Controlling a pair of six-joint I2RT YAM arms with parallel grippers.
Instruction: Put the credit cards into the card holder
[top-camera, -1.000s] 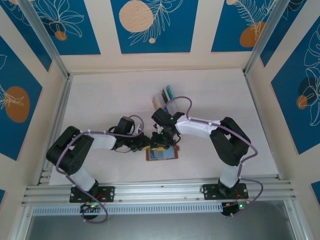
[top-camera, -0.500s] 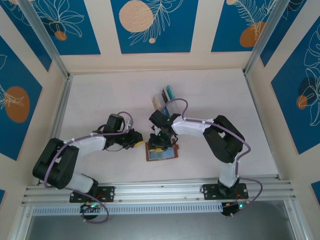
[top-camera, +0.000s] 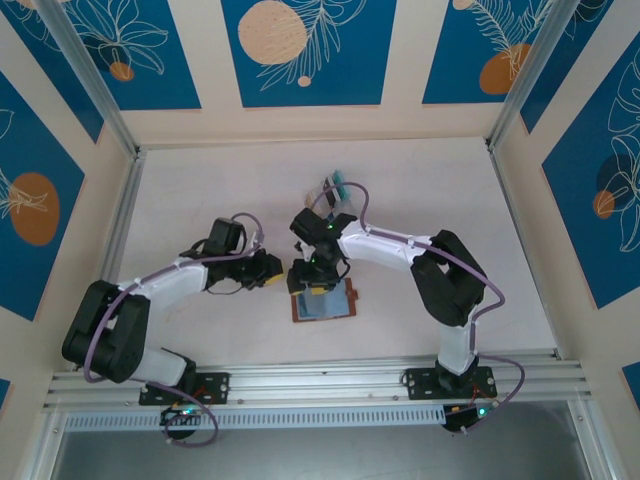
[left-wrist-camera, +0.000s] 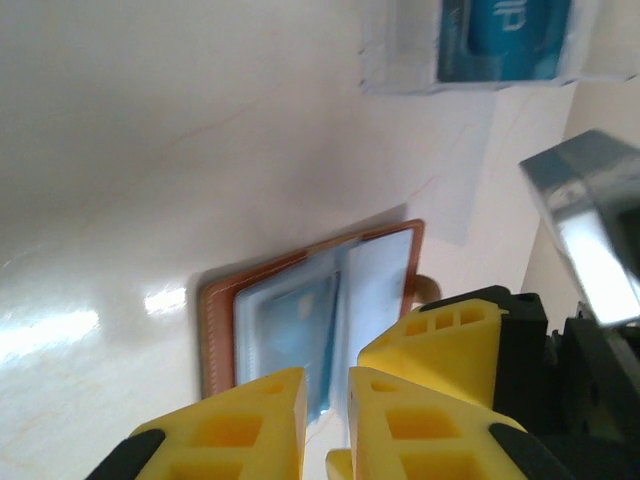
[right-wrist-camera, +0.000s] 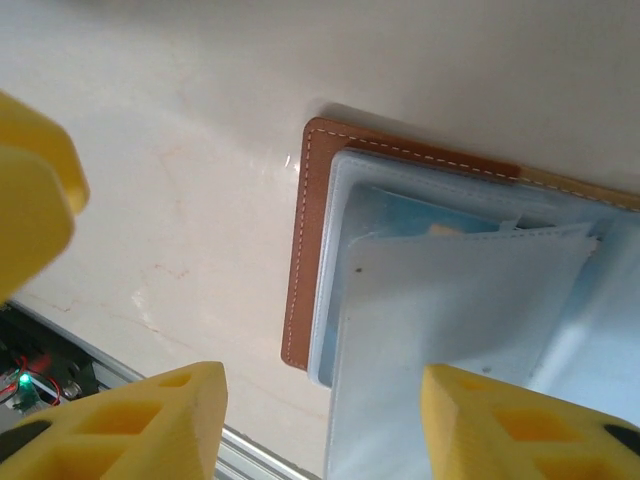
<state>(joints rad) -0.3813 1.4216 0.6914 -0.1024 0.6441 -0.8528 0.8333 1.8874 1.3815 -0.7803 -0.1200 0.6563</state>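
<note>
I see a clear rack (top-camera: 335, 195) standing near the middle of my pale surface (top-camera: 200, 190), toward its far edge.

Crowding over the holder (top-camera: 322, 302)

The right gripper (top-camera: 313, 279) is hovering half open just above the holder's far edge, and the left gripper (top-camera: 274, 268) is sitting just to its left, nearly closed, so little room is showing between them. Beyond the right gripper the clear rack (top-camera: 335, 194) is blocking the way. Bare table (top-camera: 200, 190) is lying open left and far-left of the left gripper.
</note>
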